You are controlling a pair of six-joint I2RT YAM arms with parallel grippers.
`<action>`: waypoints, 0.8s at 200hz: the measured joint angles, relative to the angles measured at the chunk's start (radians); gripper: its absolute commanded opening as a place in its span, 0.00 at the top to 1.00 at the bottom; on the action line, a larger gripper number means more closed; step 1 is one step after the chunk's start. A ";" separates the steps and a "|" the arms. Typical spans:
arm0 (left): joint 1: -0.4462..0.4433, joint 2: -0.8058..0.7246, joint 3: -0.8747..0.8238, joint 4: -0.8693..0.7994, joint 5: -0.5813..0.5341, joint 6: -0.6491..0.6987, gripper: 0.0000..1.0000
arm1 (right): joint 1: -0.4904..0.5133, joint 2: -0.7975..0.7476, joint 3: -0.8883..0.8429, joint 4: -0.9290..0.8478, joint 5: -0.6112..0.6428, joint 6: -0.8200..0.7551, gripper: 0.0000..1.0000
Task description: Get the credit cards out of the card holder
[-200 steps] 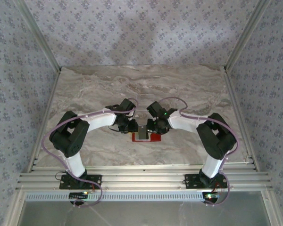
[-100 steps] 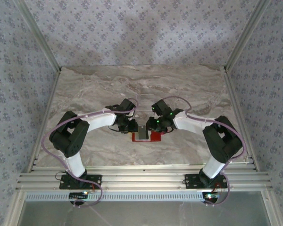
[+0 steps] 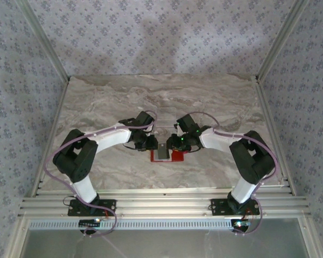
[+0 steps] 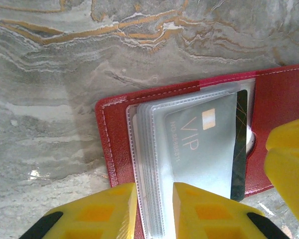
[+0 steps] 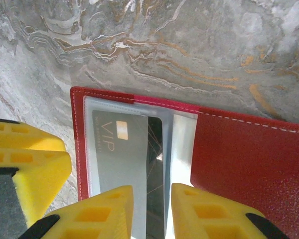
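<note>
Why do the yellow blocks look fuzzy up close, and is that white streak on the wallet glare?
Left wrist view: the yellow jaws sit too near the lens, so they blur, while the VIP card is sharp. Right wrist view: yes, it looks like light glaring off a clear sleeve in the card holder. Top external view: even light, soft shadows.

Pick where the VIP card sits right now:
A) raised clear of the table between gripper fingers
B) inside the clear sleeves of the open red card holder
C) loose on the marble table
B: the VIP card shows through the clear sleeves of the open card holder, which lies on the marble table.
</note>
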 measured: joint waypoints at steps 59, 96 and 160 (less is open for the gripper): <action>-0.001 0.052 0.001 0.008 0.003 0.000 0.74 | -0.017 0.041 0.000 0.016 -0.051 -0.011 0.73; -0.002 0.054 0.001 0.009 0.003 0.000 0.74 | -0.017 0.064 -0.002 0.048 -0.096 -0.014 0.76; -0.003 0.055 0.001 0.008 -0.005 0.000 0.75 | -0.030 0.084 -0.029 0.115 -0.146 0.003 0.84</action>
